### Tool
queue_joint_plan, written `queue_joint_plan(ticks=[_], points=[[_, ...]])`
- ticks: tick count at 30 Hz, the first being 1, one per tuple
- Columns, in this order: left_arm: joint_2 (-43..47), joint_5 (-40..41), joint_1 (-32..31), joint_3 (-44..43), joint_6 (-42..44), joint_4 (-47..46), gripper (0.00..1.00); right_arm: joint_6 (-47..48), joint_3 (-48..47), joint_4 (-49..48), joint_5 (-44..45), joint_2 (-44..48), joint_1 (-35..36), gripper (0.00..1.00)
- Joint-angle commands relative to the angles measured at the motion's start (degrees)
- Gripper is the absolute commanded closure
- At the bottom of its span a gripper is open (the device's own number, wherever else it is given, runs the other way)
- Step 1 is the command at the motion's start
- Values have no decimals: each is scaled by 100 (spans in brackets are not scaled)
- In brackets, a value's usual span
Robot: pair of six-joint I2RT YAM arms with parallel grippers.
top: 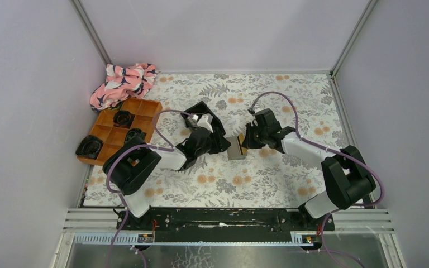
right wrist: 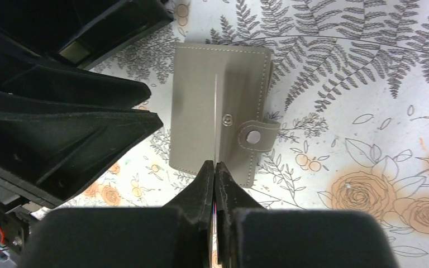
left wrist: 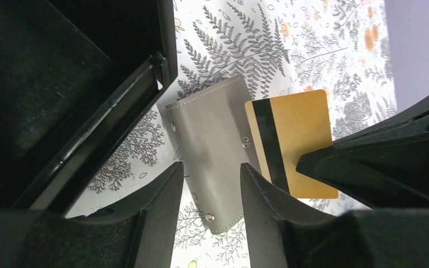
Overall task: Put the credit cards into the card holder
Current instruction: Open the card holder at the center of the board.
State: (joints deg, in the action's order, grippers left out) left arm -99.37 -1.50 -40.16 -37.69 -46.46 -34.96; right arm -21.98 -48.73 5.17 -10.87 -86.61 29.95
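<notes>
The small flat grey stitched card holder (right wrist: 195, 100) lies mid-frame on the floral tablecloth (right wrist: 368, 84). The right gripper (right wrist: 215, 167) pinches a thin gold black-striped credit card (left wrist: 304, 139) edge-on over it. The left gripper (left wrist: 212, 167) stands half-spread and empty, its fingers (left wrist: 170, 190) framing the holder.

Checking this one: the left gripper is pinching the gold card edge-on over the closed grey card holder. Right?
Not quite: it is the right gripper that pinches the gold card, as the right wrist view shows. The card is indeed edge-on over the closed grey card holder. The left gripper is open and holds nothing.
</notes>
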Motion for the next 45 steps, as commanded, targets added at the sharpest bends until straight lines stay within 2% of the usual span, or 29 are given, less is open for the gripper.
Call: queue_joint_plan(ticks=[1,11,22,34,45], points=[[-97,339,-61,-327,452,700,51,193,-425,338,315,-124,37,100],[-368,394,-107,-717,619,1272,51,337,-707,728,685,-211,30,100],[-434,483,-151,-868,716,1550,52,440,-549,801,850,-155,-124,100],[-456,502,-164,-855,699,1566,53,329,-369,473,544,-330,-318,100],[-511,481,-168,-848,699,1536,53,-8,-63,-167,-124,-509,-527,100]])
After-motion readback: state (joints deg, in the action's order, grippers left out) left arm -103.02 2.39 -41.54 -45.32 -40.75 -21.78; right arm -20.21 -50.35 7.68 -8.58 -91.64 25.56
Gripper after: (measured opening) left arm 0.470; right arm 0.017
